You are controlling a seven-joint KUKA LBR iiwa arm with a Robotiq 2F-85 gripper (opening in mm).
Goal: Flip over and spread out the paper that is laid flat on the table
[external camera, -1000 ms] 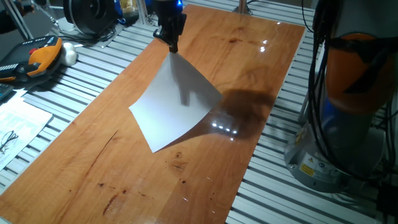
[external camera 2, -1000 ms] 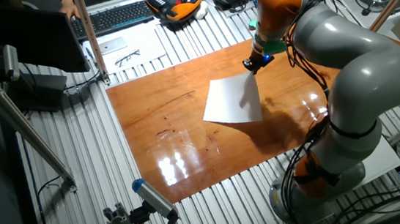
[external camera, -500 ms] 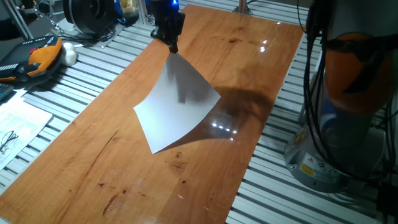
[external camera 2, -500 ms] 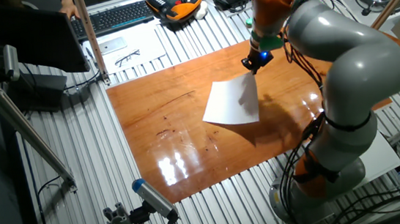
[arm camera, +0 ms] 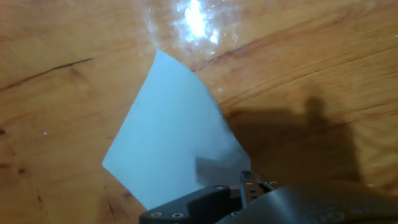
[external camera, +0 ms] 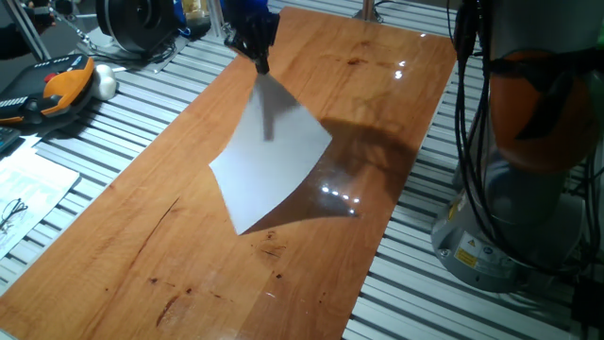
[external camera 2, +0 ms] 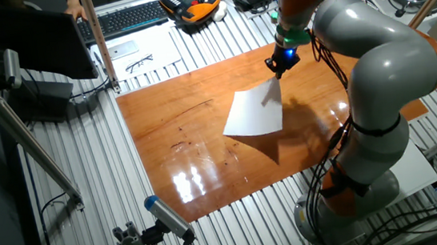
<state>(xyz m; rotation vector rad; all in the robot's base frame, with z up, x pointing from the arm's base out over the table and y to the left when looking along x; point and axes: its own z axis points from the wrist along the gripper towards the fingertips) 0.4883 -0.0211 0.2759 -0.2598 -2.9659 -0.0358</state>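
The paper [external camera: 272, 156] is a plain white sheet, held up by one corner; its opposite corner still rests on the table [external camera: 142, 255], a glossy reddish-brown board. It also shows in the other fixed view [external camera 2: 254, 112] and in the hand view [arm camera: 171, 143]. My gripper [external camera: 261, 64] is shut on the sheet's top corner, above the table's far part. It shows in the other fixed view [external camera 2: 277, 72] too. In the hand view the fingertips [arm camera: 249, 184] pinch the sheet's near corner. The printed face is not visible.
Grey ribbed slats [external camera: 113, 123] surround the table. An orange and black pendant [external camera: 57, 85] and a printed sheet with glasses [external camera: 19, 203] lie to the left. The robot base [external camera: 528, 142] stands at the right. A keyboard [external camera 2: 124, 19] is at the back.
My gripper has lifted a little higher with the paper's corner. More of the sheet has come off the table and it hangs steeper.
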